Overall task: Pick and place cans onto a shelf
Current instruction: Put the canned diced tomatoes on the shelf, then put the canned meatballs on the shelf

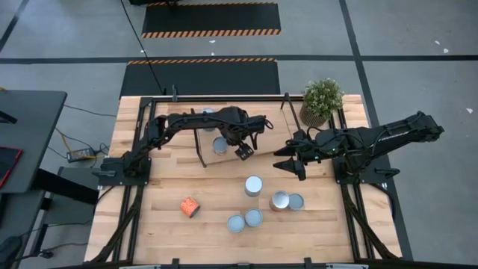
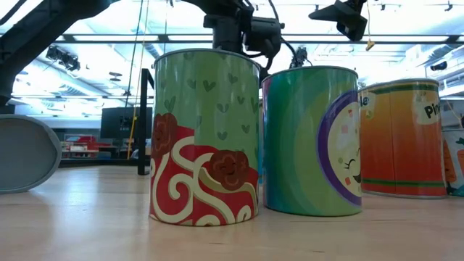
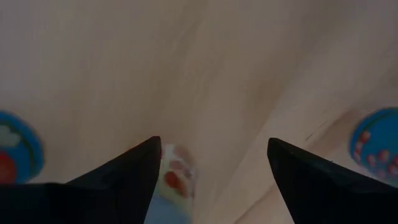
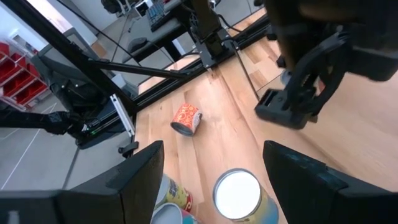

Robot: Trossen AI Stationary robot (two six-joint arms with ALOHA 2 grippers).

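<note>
Wooden shelf under left end effector — spread, empty — right end effector likewise.

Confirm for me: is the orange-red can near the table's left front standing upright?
No. In the high view the orange-red can lies on its side on the tabletop, apart from the upright cans.

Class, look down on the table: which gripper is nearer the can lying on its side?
Left. The left gripper is up over the shelf, nearer the tipped can; the right gripper is farther across.
</note>
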